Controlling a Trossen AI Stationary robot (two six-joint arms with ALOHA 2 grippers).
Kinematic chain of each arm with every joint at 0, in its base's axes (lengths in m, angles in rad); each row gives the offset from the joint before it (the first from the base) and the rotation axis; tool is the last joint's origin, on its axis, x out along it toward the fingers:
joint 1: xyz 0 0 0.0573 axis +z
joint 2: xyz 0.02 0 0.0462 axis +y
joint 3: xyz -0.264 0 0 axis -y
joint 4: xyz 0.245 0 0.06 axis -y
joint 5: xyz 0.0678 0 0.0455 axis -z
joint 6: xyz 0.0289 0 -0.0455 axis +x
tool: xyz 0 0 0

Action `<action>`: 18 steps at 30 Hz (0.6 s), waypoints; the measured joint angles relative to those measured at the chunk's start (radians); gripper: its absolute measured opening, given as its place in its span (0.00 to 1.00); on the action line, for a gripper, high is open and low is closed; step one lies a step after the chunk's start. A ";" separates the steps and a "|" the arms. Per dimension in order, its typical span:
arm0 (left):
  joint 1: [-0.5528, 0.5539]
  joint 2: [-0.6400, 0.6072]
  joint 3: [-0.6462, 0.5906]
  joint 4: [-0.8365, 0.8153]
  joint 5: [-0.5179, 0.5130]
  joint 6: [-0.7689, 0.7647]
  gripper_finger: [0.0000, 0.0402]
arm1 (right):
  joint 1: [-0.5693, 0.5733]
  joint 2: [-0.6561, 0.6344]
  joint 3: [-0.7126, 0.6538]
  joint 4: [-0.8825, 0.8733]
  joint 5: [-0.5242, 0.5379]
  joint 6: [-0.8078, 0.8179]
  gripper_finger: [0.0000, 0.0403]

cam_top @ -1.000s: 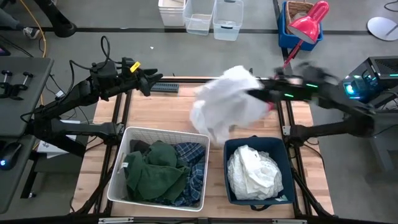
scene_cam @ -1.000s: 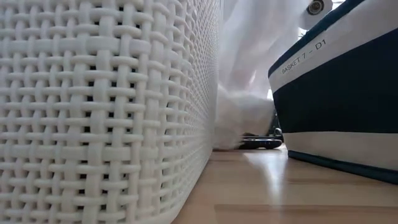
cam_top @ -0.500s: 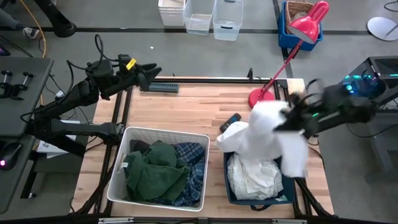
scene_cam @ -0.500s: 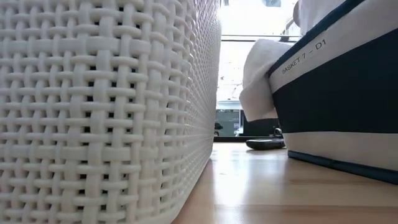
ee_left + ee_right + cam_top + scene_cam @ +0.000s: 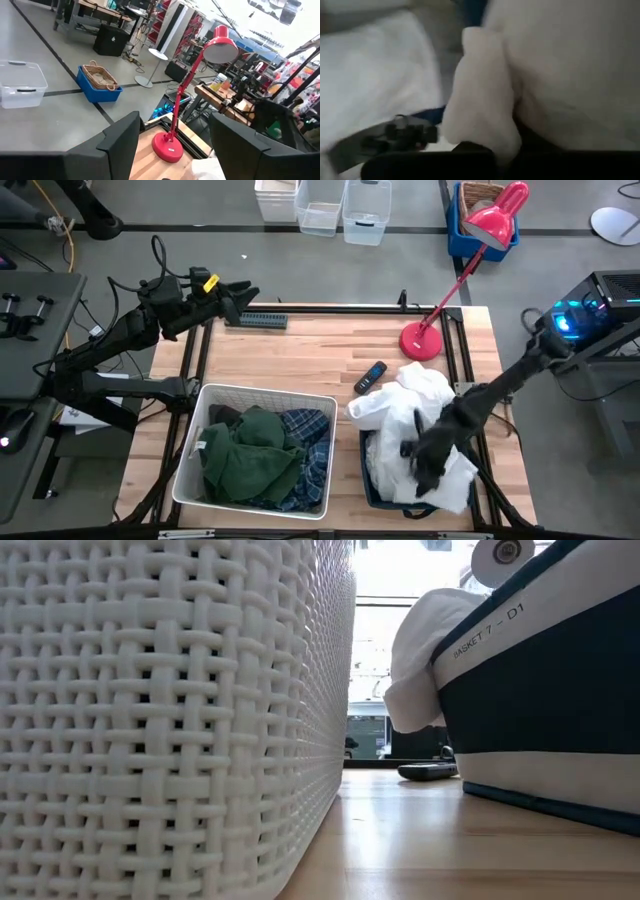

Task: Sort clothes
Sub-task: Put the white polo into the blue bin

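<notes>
Since a second ago, swung from the far desk down over the navy bin [image 5: 372, 480]: right hand [image 5: 418, 465], still pinching the white garment [image 5: 415, 405]. Dropping step; next, release. Left hand [image 5: 240, 298] spread, far left.

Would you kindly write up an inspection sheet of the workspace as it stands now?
Surface: wooden table, mostly bare.
Job's things: white garment draped over navy bin rim; green garment and plaid shirt in white woven bin.
Clutter: red lamp, black remote.
Grippers: right gripper down in the navy bin among whites; left gripper open, at the table's far edge.
Cables: along the left arm.
Surroundings: clear tubs, blue crate.
</notes>
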 joint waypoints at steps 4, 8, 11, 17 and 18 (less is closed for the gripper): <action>0.000 0.000 0.000 -0.001 0.008 0.046 0.57 | 0.053 0.163 -0.052 0.017 0.015 0.043 0.06; 0.000 0.000 0.000 -0.006 0.009 0.073 0.57 | 0.066 0.310 -0.059 0.009 0.005 0.027 0.18; 0.000 0.000 0.000 -0.007 0.016 0.074 0.57 | 0.058 0.363 -0.042 0.002 -0.009 0.024 0.28; 0.000 0.000 0.000 -0.007 0.053 0.075 0.57 | 0.044 0.313 0.043 -0.058 -0.065 0.008 0.44; 0.000 0.000 0.000 -0.008 0.054 0.075 0.57 | 0.045 0.290 0.068 -0.075 -0.067 0.003 0.46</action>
